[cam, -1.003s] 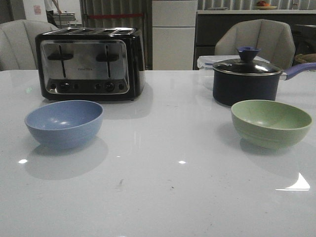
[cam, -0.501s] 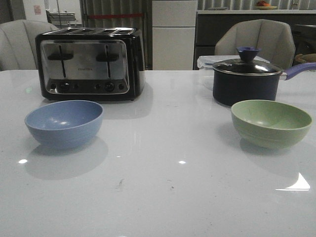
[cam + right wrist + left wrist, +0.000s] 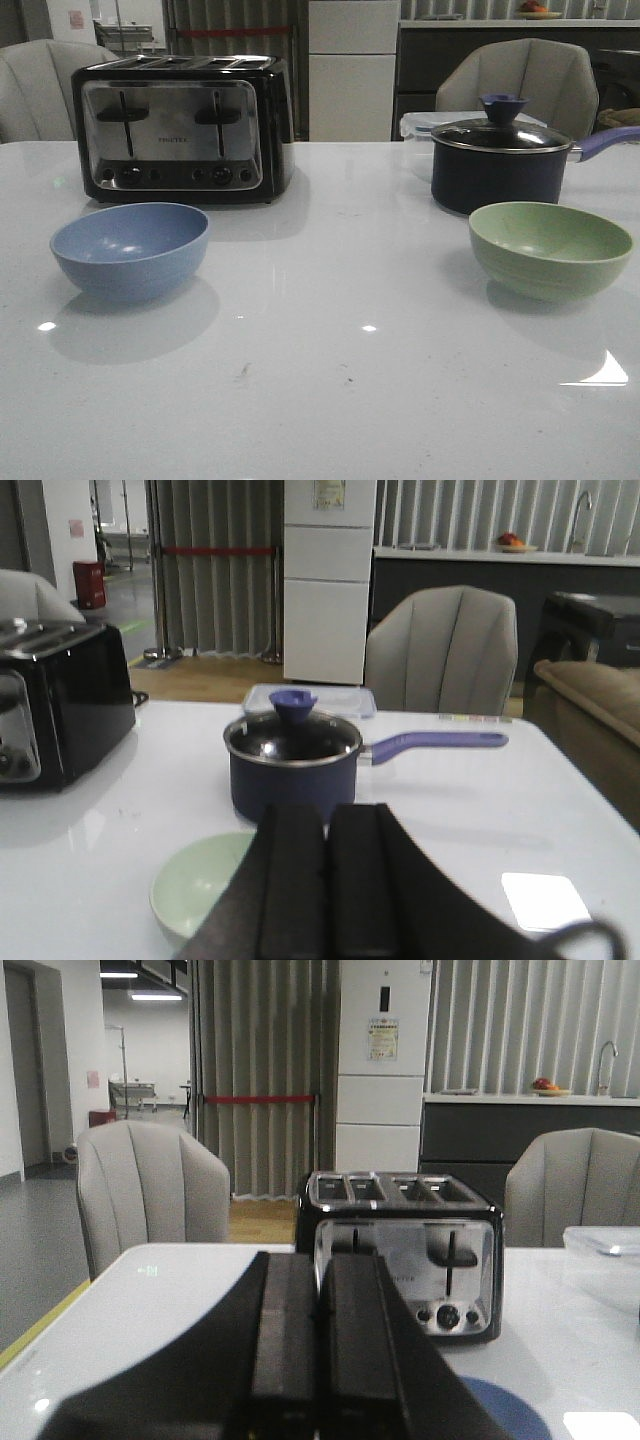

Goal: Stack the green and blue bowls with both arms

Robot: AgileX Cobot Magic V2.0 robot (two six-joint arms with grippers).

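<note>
Blue bowl (image 3: 130, 250) sits at the left of the front view on the white table (image 3: 330, 380), below the toaster (image 3: 180, 128). Green bowl (image 3: 550, 249) sits at the right, just below the saucepan (image 3: 500, 160), well apart from the blue one. Left gripper (image 3: 320, 1350) and right gripper (image 3: 325, 890) each have their fingers slightly open, with nothing visible between them.

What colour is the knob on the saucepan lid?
The knob is purplish blue, matching the handle; the right wrist view shows it best.
</note>
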